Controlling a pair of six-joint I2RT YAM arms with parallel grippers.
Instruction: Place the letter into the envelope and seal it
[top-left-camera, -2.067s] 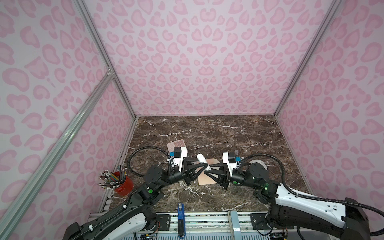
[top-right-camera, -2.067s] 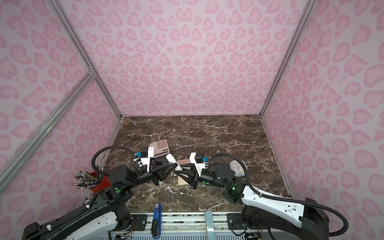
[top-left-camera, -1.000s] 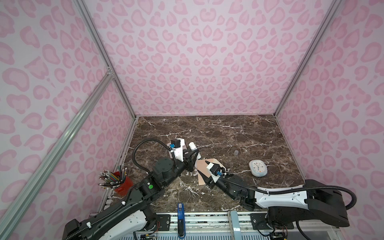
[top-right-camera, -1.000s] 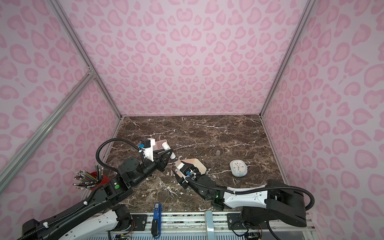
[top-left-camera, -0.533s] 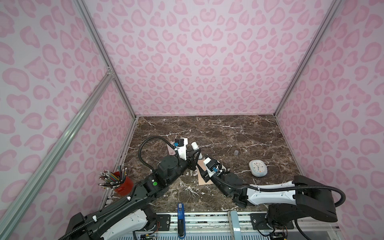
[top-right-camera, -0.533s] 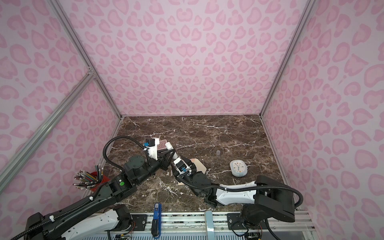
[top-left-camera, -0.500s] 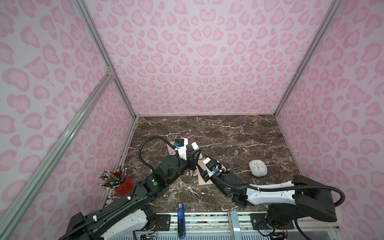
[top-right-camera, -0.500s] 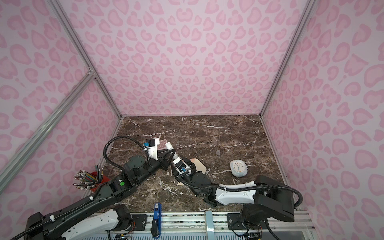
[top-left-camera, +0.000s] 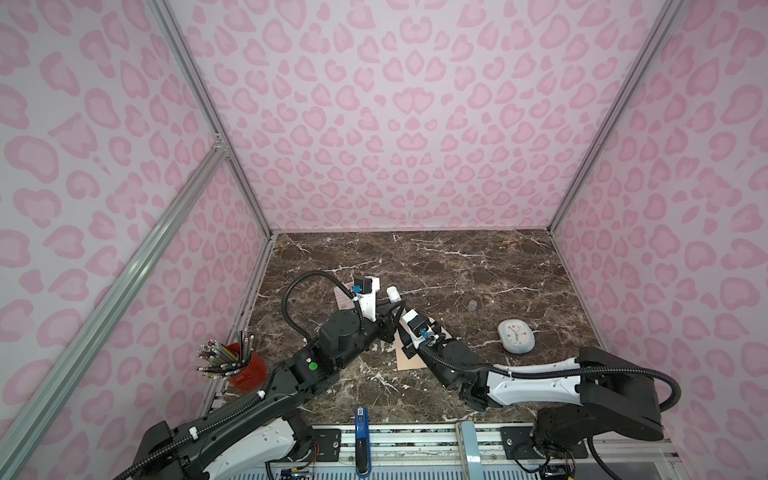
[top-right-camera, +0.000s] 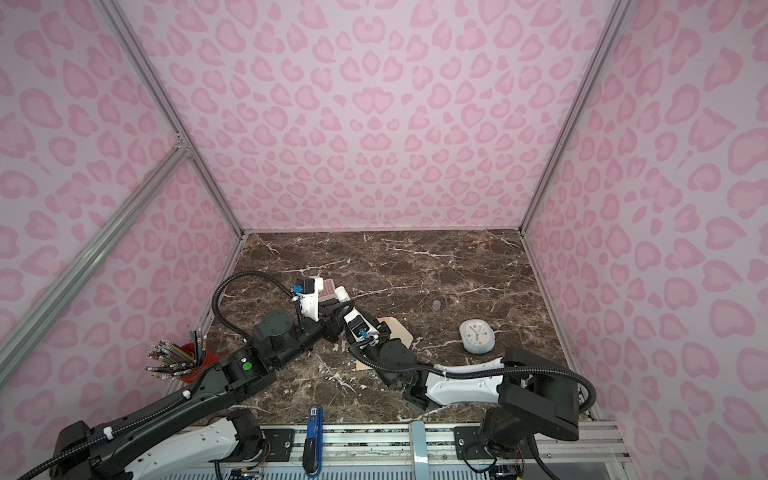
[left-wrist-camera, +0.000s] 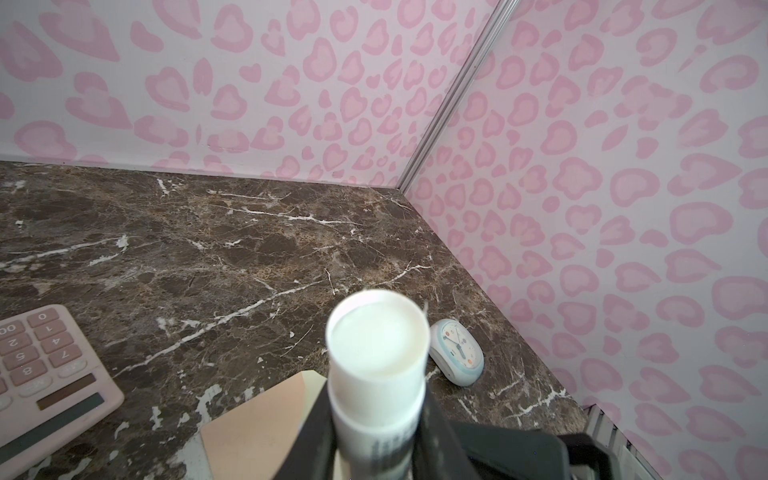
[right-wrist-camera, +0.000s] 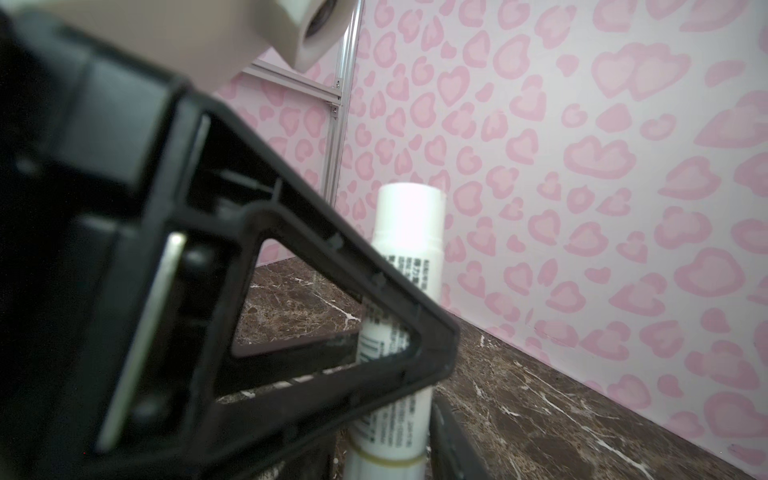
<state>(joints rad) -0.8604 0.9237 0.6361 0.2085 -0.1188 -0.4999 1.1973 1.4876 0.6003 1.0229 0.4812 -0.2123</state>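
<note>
On the counter (top-left-camera: 457, 270) the envelope (top-left-camera: 407, 362) lies unsealed, letter unseen; your left tool (top-left-camera: 388, 309) pinches a glue stick (top-left-camera: 393, 294); right tool (top-left-camera: 398, 320), can't tell.

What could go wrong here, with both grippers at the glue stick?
1. The right gripper crowds the left gripper, which clamps the glue stick. Fingers could collide or twist the stick loose.
2. The stick's end looks uncapped and is held over the envelope. A slip might smear glue on the wrong spot.
3. The letter shows in no view, so sealing could go ahead unverified.
</note>
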